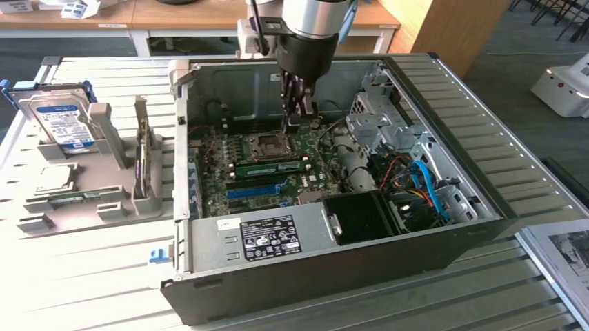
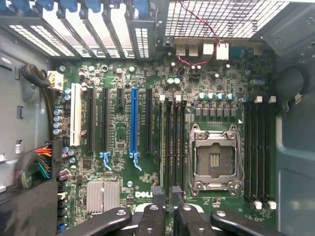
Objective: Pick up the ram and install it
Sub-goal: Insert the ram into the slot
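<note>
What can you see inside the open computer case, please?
A green motherboard with a processor socket, a memory stick beside it, a blue slot and blue cables. Whatever lies beneath the power supply is covered.

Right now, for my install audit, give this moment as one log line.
gripper: open, nothing held, over motherboard | ram: standing on board beside CPU socket | case: open

An open computer case (image 1: 387, 265), a grey parts holder (image 1: 92, 222) and a printed sheet (image 1: 563, 256) are carried by the slatted bench (image 1: 83, 283).
</note>
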{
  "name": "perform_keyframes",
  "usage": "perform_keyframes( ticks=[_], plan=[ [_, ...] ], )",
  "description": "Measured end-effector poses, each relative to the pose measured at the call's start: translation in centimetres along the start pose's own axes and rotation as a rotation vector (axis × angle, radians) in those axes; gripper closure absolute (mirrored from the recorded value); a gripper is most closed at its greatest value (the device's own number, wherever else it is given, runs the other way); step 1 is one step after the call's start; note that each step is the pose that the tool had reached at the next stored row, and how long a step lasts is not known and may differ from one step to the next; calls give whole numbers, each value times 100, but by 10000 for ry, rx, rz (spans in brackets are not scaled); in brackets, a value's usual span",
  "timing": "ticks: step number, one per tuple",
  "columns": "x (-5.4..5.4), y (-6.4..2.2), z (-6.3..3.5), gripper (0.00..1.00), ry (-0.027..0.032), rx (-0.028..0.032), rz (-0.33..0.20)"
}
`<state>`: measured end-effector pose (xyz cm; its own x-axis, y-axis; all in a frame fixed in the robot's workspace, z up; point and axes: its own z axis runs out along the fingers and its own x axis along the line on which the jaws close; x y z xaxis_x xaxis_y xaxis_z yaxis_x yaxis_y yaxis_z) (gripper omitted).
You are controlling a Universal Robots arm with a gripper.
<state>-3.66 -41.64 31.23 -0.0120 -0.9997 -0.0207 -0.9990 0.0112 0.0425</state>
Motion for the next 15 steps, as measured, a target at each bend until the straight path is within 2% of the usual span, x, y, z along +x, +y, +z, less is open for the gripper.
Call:
perform_keyframes(
  ticks=[15],
  plan=[
    [-3, 5, -121, 81, 10, 0, 0]
  ],
)
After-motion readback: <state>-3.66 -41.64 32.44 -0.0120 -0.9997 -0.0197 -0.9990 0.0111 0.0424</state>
